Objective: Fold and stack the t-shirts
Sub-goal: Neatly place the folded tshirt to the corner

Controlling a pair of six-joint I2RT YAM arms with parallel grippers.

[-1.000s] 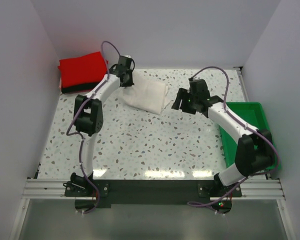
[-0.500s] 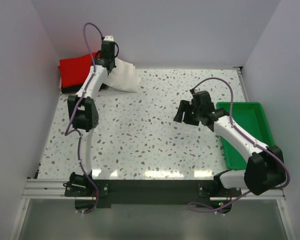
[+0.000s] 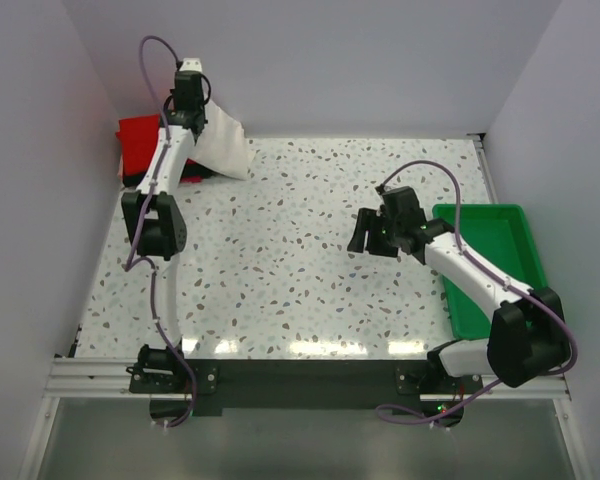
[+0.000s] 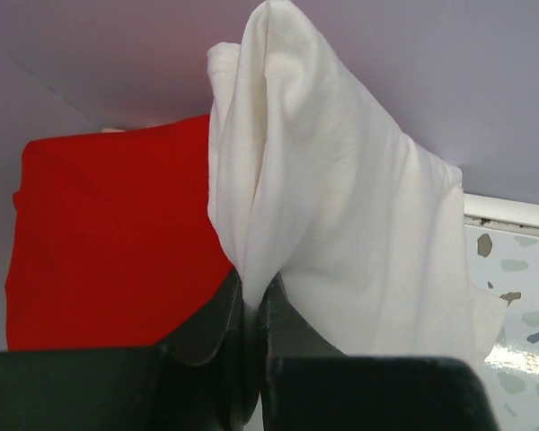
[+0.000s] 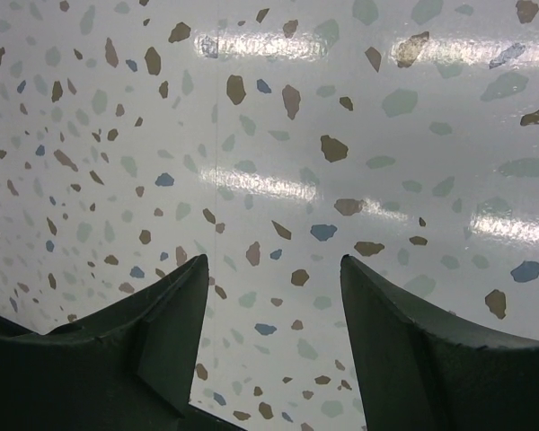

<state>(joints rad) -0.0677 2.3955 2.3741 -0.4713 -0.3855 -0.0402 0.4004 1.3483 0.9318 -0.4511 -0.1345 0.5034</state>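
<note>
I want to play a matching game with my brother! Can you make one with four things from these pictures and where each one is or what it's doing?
Things:
1. cream-white cloth t-shirt
2. red folded cloth t-shirt
3. green plastic tray
4. right gripper

Places or states:
A. at the right edge of the speckled table
B. open, above bare tabletop
C. pinched in the shut left gripper, hanging down
D. lying in the far left corner

Pairs: 1-C, 2-D, 3-A, 4-B
</note>
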